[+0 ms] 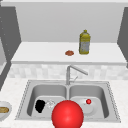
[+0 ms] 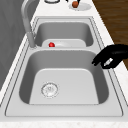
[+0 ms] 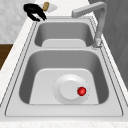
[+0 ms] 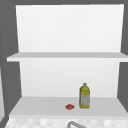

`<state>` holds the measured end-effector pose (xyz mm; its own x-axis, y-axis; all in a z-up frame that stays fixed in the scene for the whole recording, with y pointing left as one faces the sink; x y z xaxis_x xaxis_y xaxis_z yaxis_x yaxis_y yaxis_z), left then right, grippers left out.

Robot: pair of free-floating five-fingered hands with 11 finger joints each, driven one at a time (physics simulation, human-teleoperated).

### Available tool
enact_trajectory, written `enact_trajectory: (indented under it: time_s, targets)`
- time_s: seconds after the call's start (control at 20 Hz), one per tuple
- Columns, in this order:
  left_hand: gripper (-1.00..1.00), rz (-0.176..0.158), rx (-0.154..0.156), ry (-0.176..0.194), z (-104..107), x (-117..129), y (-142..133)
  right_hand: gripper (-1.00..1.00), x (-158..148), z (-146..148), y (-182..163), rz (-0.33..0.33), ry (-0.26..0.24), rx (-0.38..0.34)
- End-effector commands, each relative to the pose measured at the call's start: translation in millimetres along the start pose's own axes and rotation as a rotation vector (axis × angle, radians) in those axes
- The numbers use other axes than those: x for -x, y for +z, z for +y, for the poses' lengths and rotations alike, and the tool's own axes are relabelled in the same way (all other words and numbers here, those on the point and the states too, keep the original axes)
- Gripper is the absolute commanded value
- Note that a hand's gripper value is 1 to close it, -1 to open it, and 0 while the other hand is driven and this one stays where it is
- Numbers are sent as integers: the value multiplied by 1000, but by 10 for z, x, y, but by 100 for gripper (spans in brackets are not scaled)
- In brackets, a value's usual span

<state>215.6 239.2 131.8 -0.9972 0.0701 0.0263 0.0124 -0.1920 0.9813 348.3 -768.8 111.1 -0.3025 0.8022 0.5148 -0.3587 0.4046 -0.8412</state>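
Hovering over the front edge of the sink's left basin (image 1: pixel 47 90), the left hand (image 1: pixel 40 105) is a black shape. From the left side you can see it above the basin's front rim, fingers curled down toward the thumb with nothing between them, so it holds nothing. The drain (image 1: pixel 50 103) sits on the basin floor just beside the hand as seen from the front. From the left side it lies well below the hand and further in.

A tall faucet (image 1: pixel 68 75) stands on the divider between the two basins, its spout angled over the right one. In the right basin lies a white plate (image 1: pixel 92 108) with a small red ball (image 1: pixel 88 101) resting on it, off centre. A large red ball (image 1: pixel 67 114) fills the foreground at the sink's front edge, between the basins. On the counter to the left sits a bowl (image 1: pixel 5 115) with something brown inside. On the shelf behind stand a yellow bottle (image 1: pixel 84 42) and a small orange-brown item (image 1: pixel 69 53) beside it.

You appear to be at an approach stage: the hand is poised and touches nothing. Any descent into the left basin would call for clearing the front rim first, and the curled fingers would have to spread before they could take hold of anything.
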Motion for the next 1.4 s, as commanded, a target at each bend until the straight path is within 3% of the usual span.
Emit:
enact_trajectory:
  time_s: [0.0, 0.6, 0.8, 1.35]
  targets:
    - [0, 0, 0, 0, 0, 0, 0, -100, -98, -163, 28, 5, 81, 31]
    - [0, 0, 0, 0, 0, 0, 0, -100, -381, -253, -185, 35, 90, -101]
    - [0, 0, 0, 0, 0, 0, 0, -100, -562, -160, -289, 63, 142, -81]
    - [0, 0, 0, 0, 0, 0, 0, -100, -998, 73, -467, 68, 126, -80]
